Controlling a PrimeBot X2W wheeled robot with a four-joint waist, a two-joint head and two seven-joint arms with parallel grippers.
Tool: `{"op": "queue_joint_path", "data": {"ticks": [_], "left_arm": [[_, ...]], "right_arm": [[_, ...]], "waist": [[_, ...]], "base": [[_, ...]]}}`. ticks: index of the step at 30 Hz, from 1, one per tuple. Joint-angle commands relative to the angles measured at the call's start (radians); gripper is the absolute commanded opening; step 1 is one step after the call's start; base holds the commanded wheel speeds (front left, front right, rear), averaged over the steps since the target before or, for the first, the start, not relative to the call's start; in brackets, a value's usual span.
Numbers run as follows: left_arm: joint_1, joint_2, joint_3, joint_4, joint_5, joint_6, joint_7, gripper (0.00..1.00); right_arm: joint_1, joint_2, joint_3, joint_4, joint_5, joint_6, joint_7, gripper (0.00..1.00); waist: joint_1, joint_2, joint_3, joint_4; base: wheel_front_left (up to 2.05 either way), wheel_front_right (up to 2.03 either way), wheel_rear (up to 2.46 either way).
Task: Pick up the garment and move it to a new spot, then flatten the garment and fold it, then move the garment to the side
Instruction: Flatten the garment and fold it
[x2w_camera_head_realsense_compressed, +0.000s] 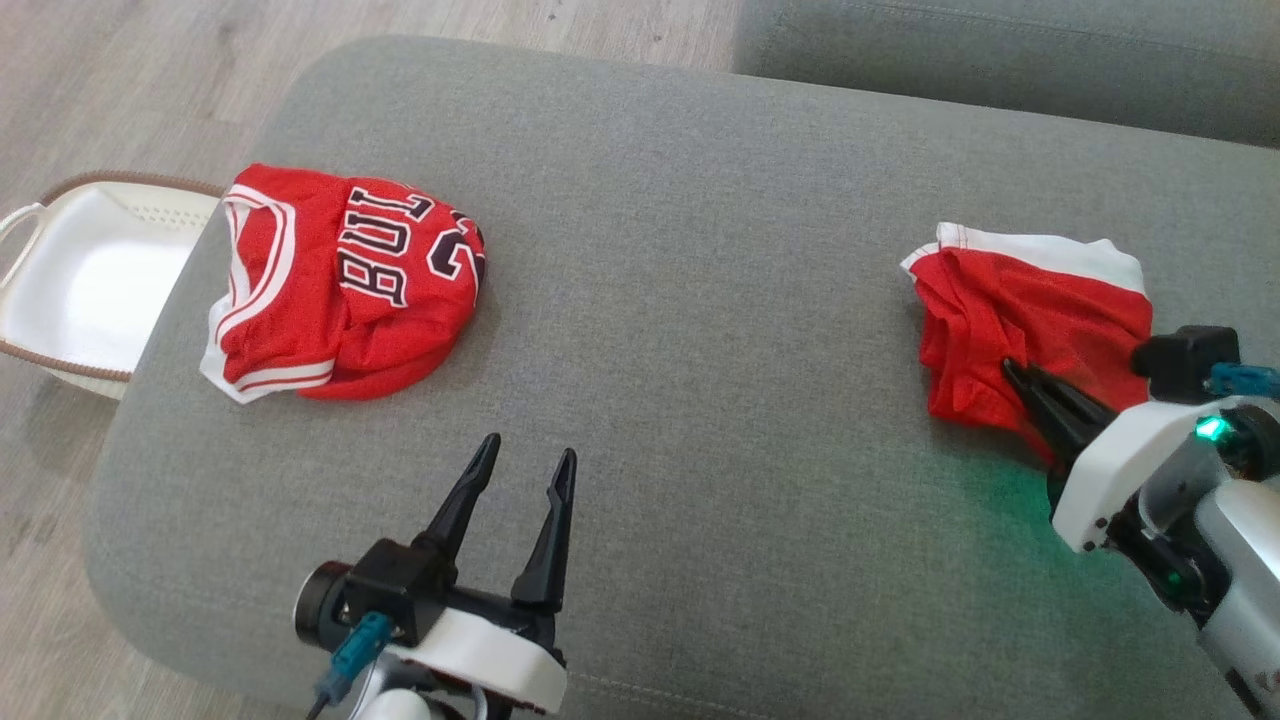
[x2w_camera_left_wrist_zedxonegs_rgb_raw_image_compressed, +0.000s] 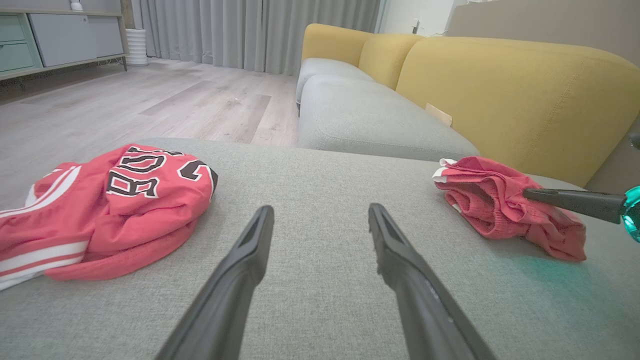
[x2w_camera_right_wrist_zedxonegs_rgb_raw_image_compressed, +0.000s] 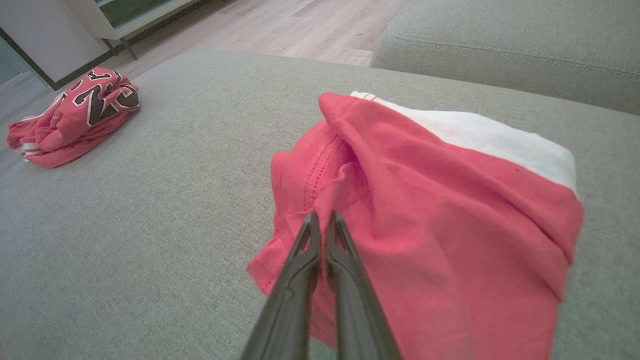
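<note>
head, garment (x2w_camera_head_realsense_compressed: 1030, 320): red with a white band, bunched on the right of the grey cushion (x2w_camera_head_realsense_compressed: 700, 300), well apart from the jersey (x2w_camera_head_realsense_compressed: 340, 285) on the left.
head, right gripper (x2w_camera_head_realsense_compressed: 1008, 367): fingers together, tips sunk into the garment's near edge.
head, left gripper (x2w_camera_head_realsense_compressed: 530, 447): fingers spread wide and empty, over bare cushion between the two heaps.
left wrist, left gripper (x2w_camera_left_wrist_zedxonegs_rgb_raw_image_compressed: 321, 210): open fingers point at bare cushion. The garment (x2w_camera_left_wrist_zedxonegs_rgb_raw_image_compressed: 495, 200) lies off to one side, with the right gripper's dark finger reaching into it.
right wrist, grip (x2w_camera_right_wrist_zedxonegs_rgb_raw_image_compressed: 324, 217): fingers pinched shut on a raised fold of the garment (x2w_camera_right_wrist_zedxonegs_rgb_raw_image_compressed: 425, 200) beside a seam. Only a thin ridge of cloth seems caught.
right wrist, step: probably tugging the garment flatter where it lies.
right wrist, how: raise it slowly and straight up, and watch that the thin fold does not slip free. Keep the garment lying on the cushion while the fold is straightened.
</note>
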Motion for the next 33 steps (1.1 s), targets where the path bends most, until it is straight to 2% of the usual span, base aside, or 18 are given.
{"op": "queue_joint_path", "data": {"ticks": [1,2,3,5,6,8,15,16,17,22,29,33], "left_arm": [[-0.022,-0.002,0.031,-0.032,0.007,-0.002,-0.006,1.0],[-0.024,-0.002,0.03,-0.032,0.008,-0.003,-0.006,1.0],[-0.026,-0.002,0.03,-0.031,0.008,-0.003,-0.006,1.0],[-0.029,-0.002,0.03,-0.03,0.008,-0.004,-0.006,1.0],[-0.029,-0.002,0.03,-0.029,0.008,-0.005,-0.006,1.0],[-0.029,-0.002,0.031,-0.026,0.008,-0.006,-0.006,1.0],[-0.023,-0.002,0.031,-0.02,0.008,-0.007,-0.006,1.0],[-0.022,-0.002,0.031,-0.02,0.009,-0.007,-0.006,1.0],[-0.022,-0.002,0.03,-0.02,0.009,-0.007,-0.006,1.0],[-0.018,-0.002,0.029,-0.02,0.012,-0.01,-0.006,1.0],[0.0,-0.002,0.039,-0.014,0.023,-0.013,-0.006,1.0],[0.017,-0.002,0.048,0.001,0.028,-0.013,-0.006,1.0]], "right_arm": [[0.0,-0.014,-0.012,-0.034,-0.002,-0.001,-0.001,0.2],[0.002,-0.011,-0.013,-0.036,-0.004,-0.001,-0.001,0.17],[0.004,-0.009,-0.016,-0.037,-0.005,-0.001,-0.001,0.07],[0.009,-0.004,-0.021,-0.037,-0.006,-0.001,0.0,0.22],[0.011,-0.002,-0.022,-0.038,-0.007,-0.001,0.002,0.18],[0.014,-0.001,-0.019,-0.045,-0.011,-0.001,0.001,0.0],[0.035,0.002,-0.002,-0.083,-0.004,-0.001,0.015,0.02],[0.04,0.001,-0.002,-0.084,-0.002,-0.001,0.019,0.46],[0.044,0.0,-0.007,-0.084,-0.002,-0.001,0.016,1.0],[0.065,-0.001,-0.044,-0.094,0.018,-0.001,-0.008,1.0],[0.114,-0.028,-0.166,-0.079,-0.006,-0.001,-0.051,1.0],[0.164,0.003,-0.255,-0.045,-0.044,-0.001,-0.106,1.0]], "waist": [[0.0,0.0,0.003,-0.001],[0.0,0.0,0.004,-0.001],[0.0,0.0,0.005,0.0],[0.0,0.0,0.006,0.002],[0.0,0.0,0.006,0.004],[0.0,0.0,0.005,0.006],[0.0,0.0,-0.008,0.009],[0.0,0.0,-0.009,0.008],[0.0,0.0,-0.011,0.008],[0.0,0.0,-0.017,0.008],[0.0,0.0,-0.042,-0.006],[0.0,0.0,-0.083,-0.023]], "base": [[0.0,0.0,0.0],[0.0,0.0,0.0],[0.0,0.0,0.0],[0.0,0.0,0.0],[0.0,0.0,0.0],[0.0,0.0,0.0],[0.0,0.0,0.0],[0.0,0.0,0.0],[0.0,0.0,0.0],[0.0,0.0,0.0],[0.0,0.0,0.0],[0.0,0.0,0.0]]}}
